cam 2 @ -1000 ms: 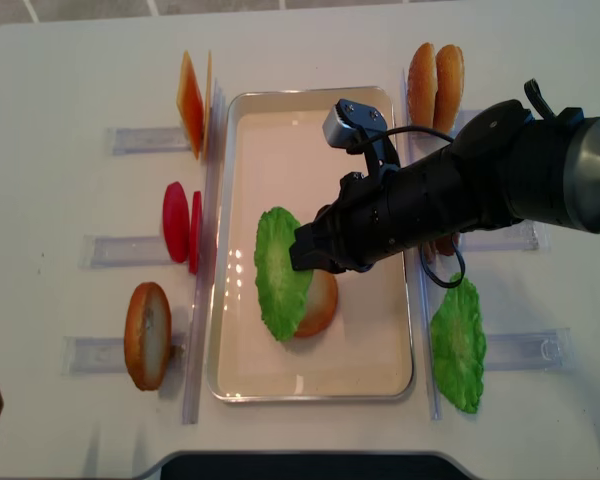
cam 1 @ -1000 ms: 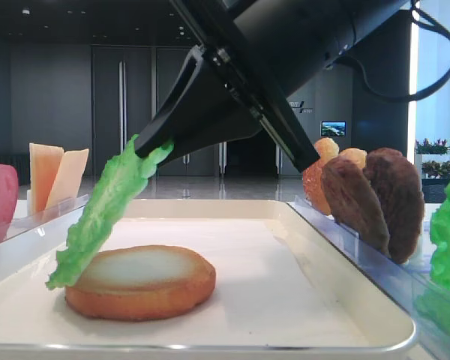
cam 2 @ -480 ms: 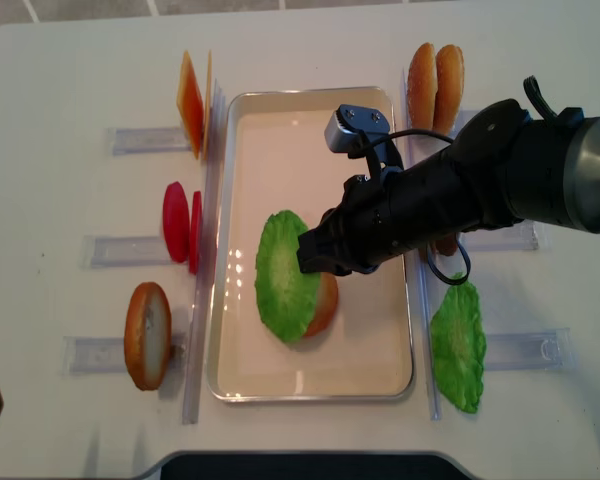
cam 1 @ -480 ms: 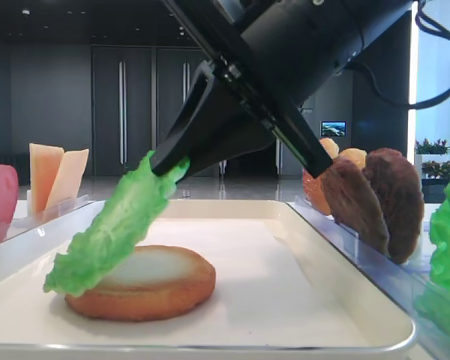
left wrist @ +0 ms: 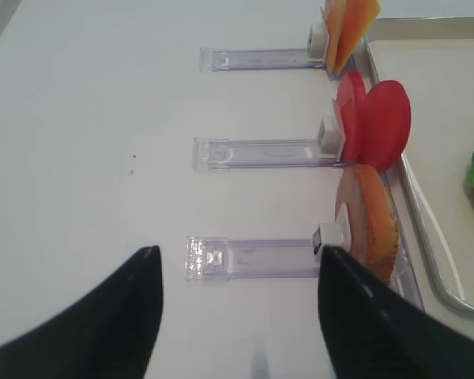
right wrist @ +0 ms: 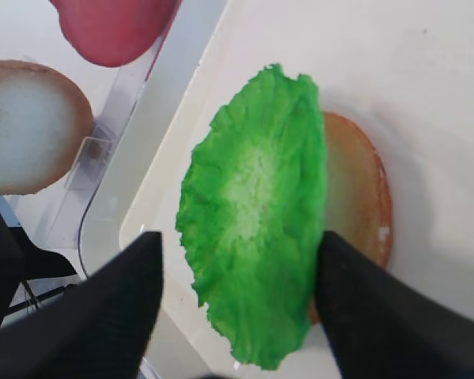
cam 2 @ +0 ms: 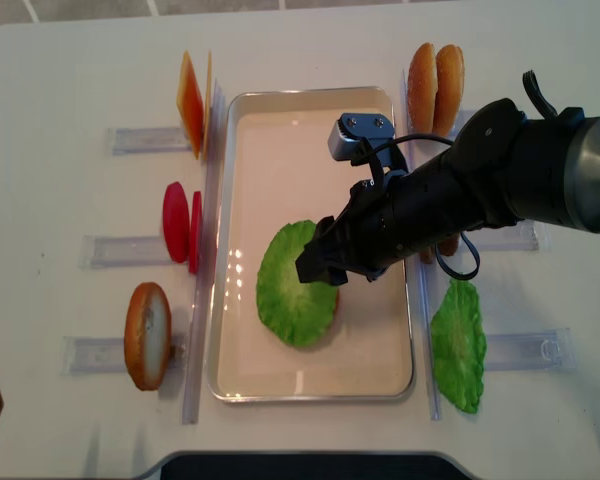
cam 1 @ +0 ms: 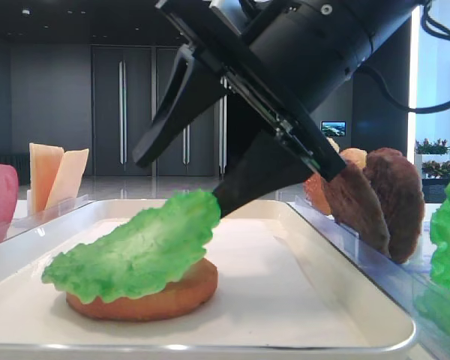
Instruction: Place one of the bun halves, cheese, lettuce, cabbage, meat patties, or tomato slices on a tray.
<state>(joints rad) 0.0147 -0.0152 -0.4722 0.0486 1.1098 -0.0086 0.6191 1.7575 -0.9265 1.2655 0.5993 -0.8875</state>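
Observation:
A ruffled green lettuce (cam 1: pixel 142 251) (right wrist: pixel 257 205) (cam 2: pixel 295 285) leaf lies loose over a flat bun half (cam 1: pixel 172 296) (right wrist: pixel 359 189) inside the white tray (cam 1: pixel 300 292) (cam 2: pixel 280 130). My right gripper (cam 1: pixel 178 182) (right wrist: pixel 241 237) (cam 2: pixel 315 262) hovers just above the leaf, open, its black fingers (right wrist: pixel 118 308) spread on either side with nothing gripped. The lower finger's tip sits close to the leaf's back edge. My left gripper (left wrist: pixel 238 253) is open and empty over the bare table, left of the tray, above a clear rack (left wrist: pixel 253 257).
Racks flank the tray. On the left stand cheese (cam 2: pixel 190 100), tomato slices (cam 2: pixel 180 225) (left wrist: pixel 379 122) and a bun half (cam 2: pixel 147 335) (left wrist: pixel 371 221). On the right stand bun domes (cam 2: pixel 435 75), meat patties (cam 1: pixel 394 199) and another lettuce leaf (cam 2: pixel 458 345).
The right gripper's jaws have opened and let go of the lettuce. The leaf, hanging slanted from the jaws before, now lies tilted over the bun half.

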